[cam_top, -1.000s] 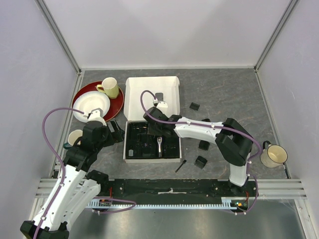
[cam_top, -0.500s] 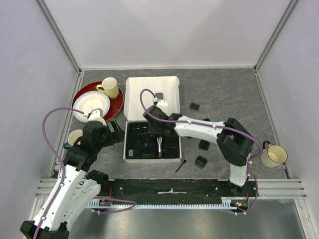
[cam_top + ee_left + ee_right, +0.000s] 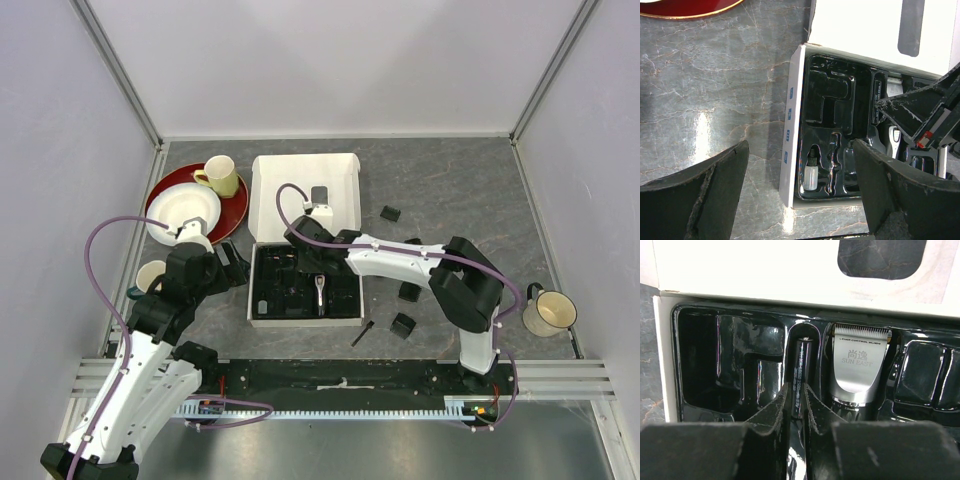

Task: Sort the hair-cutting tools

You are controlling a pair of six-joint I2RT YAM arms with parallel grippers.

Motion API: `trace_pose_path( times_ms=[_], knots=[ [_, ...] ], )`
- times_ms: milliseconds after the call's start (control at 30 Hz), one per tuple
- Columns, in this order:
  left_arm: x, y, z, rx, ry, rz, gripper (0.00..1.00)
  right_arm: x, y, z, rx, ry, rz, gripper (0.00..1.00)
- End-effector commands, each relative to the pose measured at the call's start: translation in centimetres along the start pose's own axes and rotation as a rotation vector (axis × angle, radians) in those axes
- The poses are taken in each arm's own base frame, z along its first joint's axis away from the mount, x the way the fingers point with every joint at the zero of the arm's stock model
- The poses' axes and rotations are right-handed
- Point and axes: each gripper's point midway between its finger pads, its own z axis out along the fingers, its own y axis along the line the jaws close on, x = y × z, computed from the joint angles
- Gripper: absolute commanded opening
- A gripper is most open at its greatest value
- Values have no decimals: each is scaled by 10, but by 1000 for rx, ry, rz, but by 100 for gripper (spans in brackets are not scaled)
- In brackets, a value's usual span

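Observation:
The white box [image 3: 305,320] holds a black moulded tray. The black-and-silver clipper [image 3: 860,365] lies in it, also seen from above [image 3: 319,290]. Beside the clipper, a black cylinder with white lettering [image 3: 801,360] rests in a narrow slot. My right gripper [image 3: 796,395] reaches into the tray [image 3: 303,262], its fingers nearly shut just above that cylinder. Black comb attachments [image 3: 390,213] [image 3: 409,291] [image 3: 402,325] lie on the table right of the box. A thin black brush [image 3: 362,333] lies at the box's front right corner. My left gripper [image 3: 800,150] hovers open at the box's left wall [image 3: 235,268], holding nothing.
A small white bottle [image 3: 811,177] stands in a tray pocket. The box lid [image 3: 305,195] lies open behind. A red plate [image 3: 165,190] with a white bowl [image 3: 183,213] and a yellow mug [image 3: 222,176] sits at back left. Mugs stand by the left arm [image 3: 150,275] and at far right [image 3: 548,312].
The right gripper's fingers have narrowed above the black cylinder, and its wrist has shifted slightly left. The left arm has not moved.

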Motion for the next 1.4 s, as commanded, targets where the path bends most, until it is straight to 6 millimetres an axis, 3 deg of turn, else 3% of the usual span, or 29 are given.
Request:
trace_pose_path(
  times_ms=[0,267,533,667,767,933,967,1000,1200,1367],
  knots=[
    [-12,-7,-4,21,-37,-24,91,8,3,6,9,24,-17,18],
    [-13,-7,-5,20,-41,-26,91,8,2,7,21,22,-25,16],
    [-12,-7,-5,21,-40,-26,91,-41,15,-36,6,-87,-17,26],
    [-13,-7,-6,23,-42,-26,91,-63,15,-67,-16,-154,-3,38],
    [-12,-7,-6,26,-41,-26,91,-69,6,-86,-10,-167,-48,51],
    [-13,-8,-7,29,-46,-28,91,-68,-50,-113,156,-207,-45,70],
    [-13,-8,-7,30,-47,-29,91,-63,-63,-122,170,-213,-32,87],
    [-13,-8,-7,29,-44,-28,91,-59,-73,-127,183,-212,-26,98],
    [-12,-9,-6,34,-40,-25,90,-34,-148,-159,275,-273,149,98],
    [-11,-9,-5,36,-37,-24,90,-18,-183,-181,244,-290,249,98]
  ],
)
